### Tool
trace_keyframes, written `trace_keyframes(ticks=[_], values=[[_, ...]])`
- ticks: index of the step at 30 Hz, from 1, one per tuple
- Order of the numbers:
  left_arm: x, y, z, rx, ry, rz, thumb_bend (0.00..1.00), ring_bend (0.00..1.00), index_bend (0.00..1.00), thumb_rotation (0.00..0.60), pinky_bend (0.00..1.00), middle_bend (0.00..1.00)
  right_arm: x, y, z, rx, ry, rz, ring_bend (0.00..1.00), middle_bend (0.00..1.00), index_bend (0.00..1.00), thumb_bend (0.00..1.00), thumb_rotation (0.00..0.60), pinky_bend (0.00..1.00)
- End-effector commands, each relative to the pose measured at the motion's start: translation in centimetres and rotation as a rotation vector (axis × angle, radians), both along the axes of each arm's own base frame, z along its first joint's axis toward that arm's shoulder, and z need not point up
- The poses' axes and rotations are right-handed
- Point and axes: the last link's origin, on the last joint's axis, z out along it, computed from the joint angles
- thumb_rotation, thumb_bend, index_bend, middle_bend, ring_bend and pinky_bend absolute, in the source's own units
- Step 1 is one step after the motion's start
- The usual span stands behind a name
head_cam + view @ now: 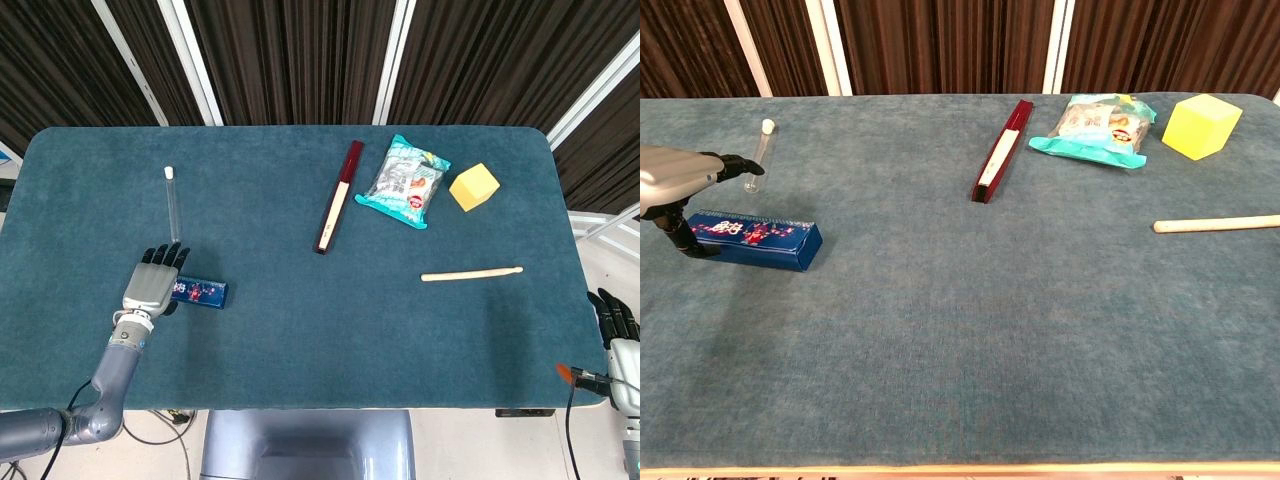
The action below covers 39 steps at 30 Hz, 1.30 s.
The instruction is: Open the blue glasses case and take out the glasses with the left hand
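The blue glasses case [201,292] [758,241] lies closed on the table near the front left, slightly tilted, its left end further back. My left hand [153,282] [676,178] hovers over the case's left end with its fingers stretched forward and apart. Its thumb [681,237] points down against that end of the case. Nothing is gripped. The glasses are hidden inside the case. My right hand [619,335] hangs off the table's front right corner, fingers apart and empty; the chest view does not show it.
A glass test tube [173,205] [757,155] lies just beyond my left hand. Further right are a dark red slim case [338,196] [1001,150], a snack bag [403,181], a yellow cube [473,186] and a pale stick [471,273].
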Motion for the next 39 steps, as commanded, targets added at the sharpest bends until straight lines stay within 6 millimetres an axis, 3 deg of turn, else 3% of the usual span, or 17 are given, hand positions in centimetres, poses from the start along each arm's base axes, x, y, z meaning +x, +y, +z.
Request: trace_keyframes(ticks=[1,6,15,20,39], values=[[0.1,-0.2,0.6,0.007,-0.02,-0.023,0.24,0.04,0.0,0.6,0.21,0.16,0.0,0.0,0.0,0.0,0.0,0.001,0.0,0.0,0.0,0.18,0.6,0.19],[0.0,-0.1,1.6,-0.025,-0.034,-0.054,0.24,0.04,0.0,0.6,0.19,0.24,0.0,0.0,-0.1,0.001,0.003,0.001,0.0,0.0,0.0,0.18,0.6,0.19],[-0.5,0.9,2.1,-0.097,0.031,-0.09,0.24,0.04,0.0,0.6,0.19,0.25,0.0,0.0,-0.1,0.0,0.002,-0.004,0.0,0.0,0.0,0.17,0.6,0.19],[-0.7,1.9,2.7,-0.124,0.114,-0.192,0.25,0.04,0.0,0.6,0.18,0.27,-0.1,0.0,-0.1,0.0,0.004,-0.006,0.0,0.0,0.0,0.18,0.6,0.19],[-2.7,2.6,3.2,-0.19,0.117,-0.235,0.25,0.04,0.0,0.6,0.18,0.29,-0.1,-0.1,-0.2,-0.001,0.008,-0.01,0.0,0.0,0.0,0.18,0.6,0.19]])
